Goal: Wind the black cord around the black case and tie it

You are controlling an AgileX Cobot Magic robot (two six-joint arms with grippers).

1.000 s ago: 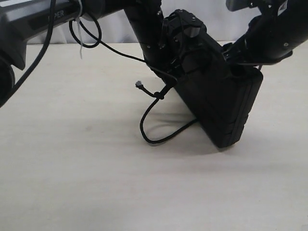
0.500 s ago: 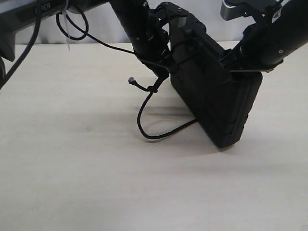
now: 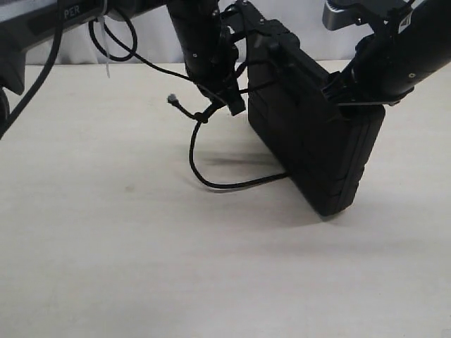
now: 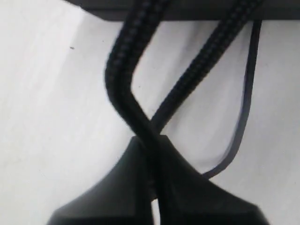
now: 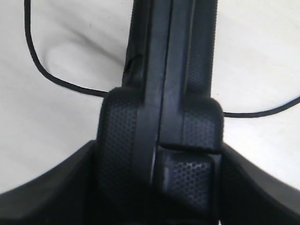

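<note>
Black cord (image 3: 192,155): pinched in the closed left gripper (image 3: 229,98) beside the black case (image 3: 317,148); slack loops on the table (image 3: 106,232) and passes under the case. Case: tilted on edge, clamped by the right gripper (image 3: 337,90). Step, judged: wrapping. Next: release the cord from the left gripper.

Ribbed black case (image 3: 310,141) tilted up on its edge, thin black cord (image 3: 218,187) looping out beside it
</note>
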